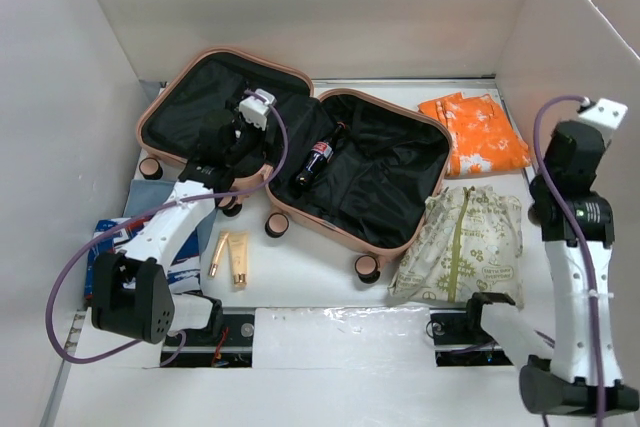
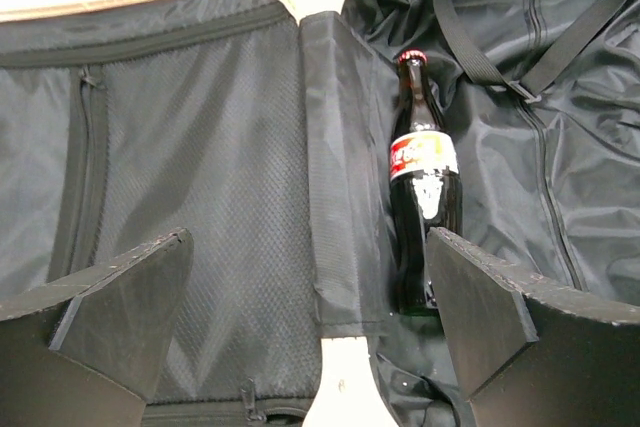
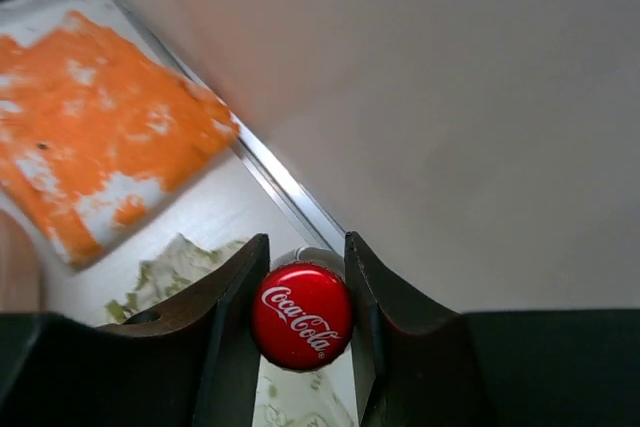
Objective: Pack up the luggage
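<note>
Left wrist: left pincer [image 2: 310, 247] wide over luggage [image 2: 200, 137] hinge [image 2: 335, 147]; right wrist: right pincer [image 3: 305, 247] around cap [image 3: 301, 315]

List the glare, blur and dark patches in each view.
Top view: glare on the shiny strip near the bottom; suitcase lining near black. Left wrist view: suitcase rim at the top blown out white; bottle sharp. Right wrist view: red cap sharp, orange cloth behind it soft.
</note>
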`<action>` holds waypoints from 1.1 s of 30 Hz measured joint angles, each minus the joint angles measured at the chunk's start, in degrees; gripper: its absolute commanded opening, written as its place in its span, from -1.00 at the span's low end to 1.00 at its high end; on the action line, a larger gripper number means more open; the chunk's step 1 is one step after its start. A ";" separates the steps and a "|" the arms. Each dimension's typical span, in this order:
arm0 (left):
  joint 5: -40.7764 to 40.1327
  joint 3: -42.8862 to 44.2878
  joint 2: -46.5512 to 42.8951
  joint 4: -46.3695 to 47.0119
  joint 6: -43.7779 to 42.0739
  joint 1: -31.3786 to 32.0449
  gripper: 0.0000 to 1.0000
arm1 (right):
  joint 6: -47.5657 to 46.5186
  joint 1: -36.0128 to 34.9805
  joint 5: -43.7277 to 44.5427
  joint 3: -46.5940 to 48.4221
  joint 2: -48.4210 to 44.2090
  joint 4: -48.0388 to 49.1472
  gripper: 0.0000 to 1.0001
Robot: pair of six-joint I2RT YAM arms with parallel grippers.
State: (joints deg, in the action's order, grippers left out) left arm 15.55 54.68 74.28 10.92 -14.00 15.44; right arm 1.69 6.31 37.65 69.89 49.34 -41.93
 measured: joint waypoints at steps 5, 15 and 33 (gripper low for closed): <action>-2.12 -1.60 -0.35 0.00 1.09 0.00 1.00 | -1.60 -14.93 3.02 8.61 8.02 3.45 -1.00; -11.06 -4.63 -4.04 -0.79 2.10 -0.02 1.00 | 1.77 -39.95 -0.98 20.61 32.52 18.18 -1.00; -16.79 -11.21 -8.70 -1.11 2.43 -0.02 1.00 | 28.92 -35.39 -34.97 18.03 50.45 28.30 -1.00</action>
State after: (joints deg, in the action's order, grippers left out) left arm -1.23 43.46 65.58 9.80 -11.57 15.42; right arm 30.61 -29.08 2.68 87.92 99.79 -13.63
